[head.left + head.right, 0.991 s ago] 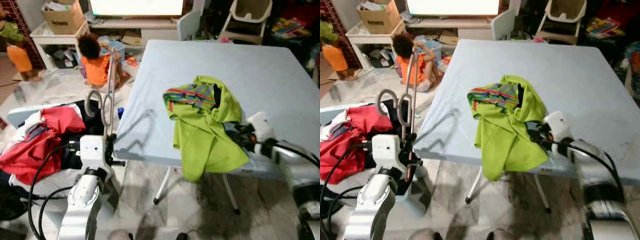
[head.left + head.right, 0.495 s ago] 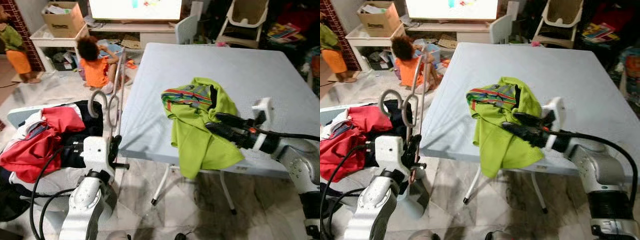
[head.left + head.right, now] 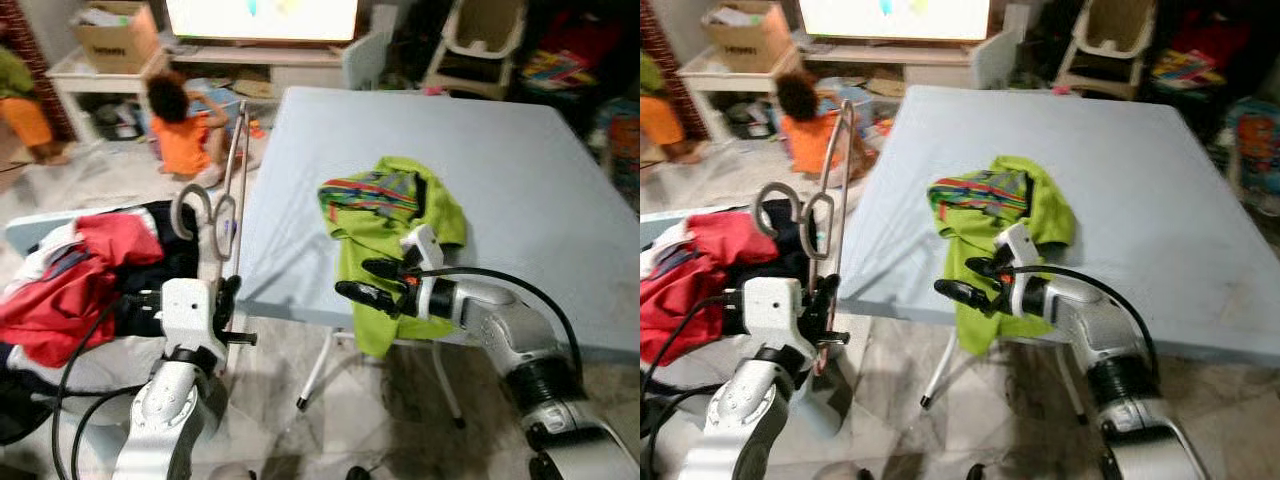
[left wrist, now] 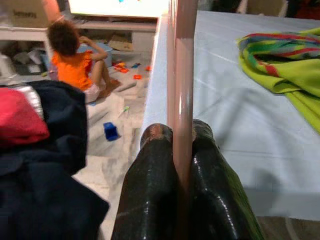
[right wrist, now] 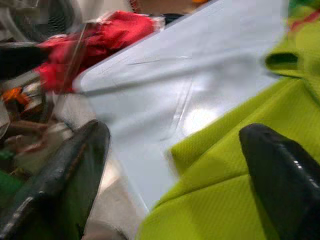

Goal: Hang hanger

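My left gripper (image 3: 226,297) is shut on the straight bar of a pinkish metal hanger (image 3: 233,180), which stands upright beside the table's left edge with its hooks (image 3: 192,208) at mid-height. In the left wrist view the black fingers (image 4: 150,170) pinch the bar (image 4: 180,60). A lime-green shirt (image 3: 400,215) with a striped collar lies crumpled on the pale blue table (image 3: 520,150), its lower part hanging over the front edge. My right gripper (image 3: 366,279) is open at that hanging part, fingers pointing left; the right wrist view has green cloth (image 5: 235,165) between them.
A heap of red and dark clothes (image 3: 90,270) lies low on the left. A child in orange (image 3: 182,125) sits on the floor beyond the hanger, and another person (image 3: 20,100) stands at the far left. Shelves, a box and a high chair (image 3: 470,40) line the back.
My right gripper has swung left across the front of the shirt, from its right side to its hanging lower part, fingers spread. The left gripper and hanger have held still.
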`<state>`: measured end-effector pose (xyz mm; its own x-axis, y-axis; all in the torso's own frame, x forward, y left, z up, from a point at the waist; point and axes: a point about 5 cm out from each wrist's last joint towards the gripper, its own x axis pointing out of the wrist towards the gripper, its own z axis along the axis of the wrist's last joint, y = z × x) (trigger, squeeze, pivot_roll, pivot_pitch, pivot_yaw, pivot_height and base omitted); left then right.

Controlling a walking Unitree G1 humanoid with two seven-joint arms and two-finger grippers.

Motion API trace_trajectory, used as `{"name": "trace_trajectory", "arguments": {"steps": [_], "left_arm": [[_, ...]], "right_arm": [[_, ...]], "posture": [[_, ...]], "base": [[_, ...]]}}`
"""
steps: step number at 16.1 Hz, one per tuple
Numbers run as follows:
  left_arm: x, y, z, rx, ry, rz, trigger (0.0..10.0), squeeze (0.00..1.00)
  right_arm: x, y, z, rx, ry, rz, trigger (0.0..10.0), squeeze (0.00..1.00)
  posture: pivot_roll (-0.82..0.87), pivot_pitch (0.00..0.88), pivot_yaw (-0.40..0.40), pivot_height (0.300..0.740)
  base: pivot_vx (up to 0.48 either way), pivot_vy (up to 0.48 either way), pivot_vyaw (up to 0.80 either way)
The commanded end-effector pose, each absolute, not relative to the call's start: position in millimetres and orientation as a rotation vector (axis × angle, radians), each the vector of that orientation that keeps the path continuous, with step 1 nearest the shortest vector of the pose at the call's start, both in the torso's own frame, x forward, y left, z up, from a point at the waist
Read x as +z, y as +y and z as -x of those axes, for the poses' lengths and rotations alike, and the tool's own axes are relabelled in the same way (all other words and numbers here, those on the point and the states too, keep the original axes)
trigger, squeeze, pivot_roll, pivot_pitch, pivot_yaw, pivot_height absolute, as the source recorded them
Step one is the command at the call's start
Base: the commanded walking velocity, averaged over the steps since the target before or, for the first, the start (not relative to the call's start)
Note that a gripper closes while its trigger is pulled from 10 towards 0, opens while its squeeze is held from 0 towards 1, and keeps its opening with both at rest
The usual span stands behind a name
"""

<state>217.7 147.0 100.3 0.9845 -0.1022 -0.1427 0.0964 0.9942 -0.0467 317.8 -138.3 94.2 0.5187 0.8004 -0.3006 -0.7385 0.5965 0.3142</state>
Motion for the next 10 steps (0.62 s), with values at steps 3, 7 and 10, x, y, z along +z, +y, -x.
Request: {"name": "trace_trajectory", "arguments": {"steps": [3, 7, 10], "left_arm": [[106, 153, -210, -0.071, 0.143, 0.033, 10.0, 0.00], [108, 154, -210, -0.058, 0.147, 0.027, 10.0, 0.00], [109, 157, -211, -0.041, 0.144, 0.015, 10.0, 0.00]], "right_arm": [[80, -132, -345, 0.692, 0.566, -0.035, 10.0, 1.00], [97, -169, -373, 0.294, 0.518, 0.167, 10.0, 1.00], [145, -209, -394, -0.070, 0.293, 0.292, 10.0, 1.00]], "posture": [[0.14, 0.045, -0.053, 0.740], [0.15, 0.053, -0.060, 0.740], [0.16, 0.051, -0.062, 0.740]], "base": [[0.000, 0.000, 0.00], [0.000, 0.000, 0.00], [0.000, 0.000, 0.00]]}}
